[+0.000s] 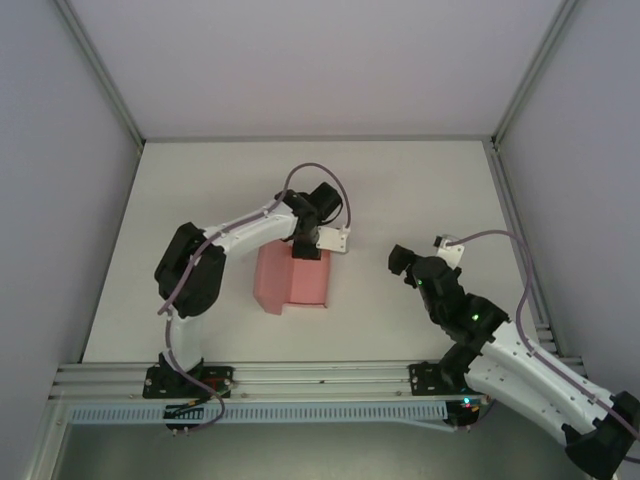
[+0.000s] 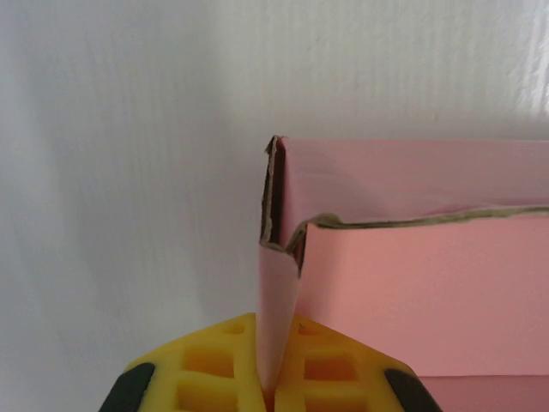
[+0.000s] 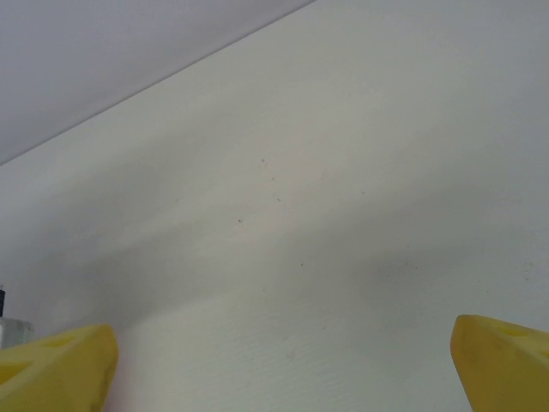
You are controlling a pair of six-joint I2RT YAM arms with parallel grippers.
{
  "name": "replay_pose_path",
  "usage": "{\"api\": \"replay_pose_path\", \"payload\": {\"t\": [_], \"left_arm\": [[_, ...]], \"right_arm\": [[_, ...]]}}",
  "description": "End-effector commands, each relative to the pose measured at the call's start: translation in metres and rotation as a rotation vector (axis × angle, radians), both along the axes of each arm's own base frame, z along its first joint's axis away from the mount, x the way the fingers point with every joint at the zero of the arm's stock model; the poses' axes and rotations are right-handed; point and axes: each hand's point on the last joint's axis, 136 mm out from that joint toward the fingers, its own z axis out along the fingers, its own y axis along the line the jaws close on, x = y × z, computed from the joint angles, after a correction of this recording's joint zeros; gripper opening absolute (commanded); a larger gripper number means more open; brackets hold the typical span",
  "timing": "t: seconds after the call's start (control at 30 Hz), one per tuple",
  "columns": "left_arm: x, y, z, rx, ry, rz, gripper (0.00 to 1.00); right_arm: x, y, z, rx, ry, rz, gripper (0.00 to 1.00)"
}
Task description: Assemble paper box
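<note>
The pink paper box (image 1: 292,280) lies partly folded near the middle of the white table. My left gripper (image 1: 307,255) reaches over its far edge. In the left wrist view its yellow fingers (image 2: 214,365) are shut on a thin upright flap of the paper box (image 2: 279,318), beside a folded corner showing a brown cut edge. My right gripper (image 1: 403,262) hovers to the right of the box, apart from it. Its yellow fingertips (image 3: 60,365) stand wide open over bare table, with nothing between them.
A metal frame rail (image 1: 310,380) runs along the table's near edge by the arm bases. Grey walls (image 1: 60,200) close in the left, right and far sides. Bare table (image 1: 420,190) lies behind and to the right of the box.
</note>
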Motion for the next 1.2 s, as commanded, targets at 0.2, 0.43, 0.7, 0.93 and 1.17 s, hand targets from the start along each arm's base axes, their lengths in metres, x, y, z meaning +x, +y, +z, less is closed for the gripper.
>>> {"api": "replay_pose_path", "payload": {"t": [0.2, 0.43, 0.7, 0.93, 1.17], "left_arm": [[0.011, -0.023, -0.024, 0.06, 0.034, -0.02, 0.16], [0.021, -0.039, 0.013, -0.076, -0.044, 0.033, 0.76], [0.028, -0.061, 0.117, -0.498, -0.224, 0.128, 1.0], [0.057, -0.006, 0.202, -0.866, -0.327, 0.645, 1.0], [0.065, 0.098, 0.181, -1.031, -0.184, 1.26, 1.0]], "right_arm": [[0.001, 0.005, 0.003, 0.033, 0.026, 0.012, 1.0], [0.002, 0.007, 0.005, 0.026, 0.016, 0.025, 1.0], [0.009, 0.024, 0.018, -0.055, 0.006, 0.15, 1.0], [0.029, 0.067, 0.017, -0.189, 0.05, 0.373, 1.0], [0.046, 0.153, -0.011, -0.34, 0.147, 0.84, 1.0]]}}
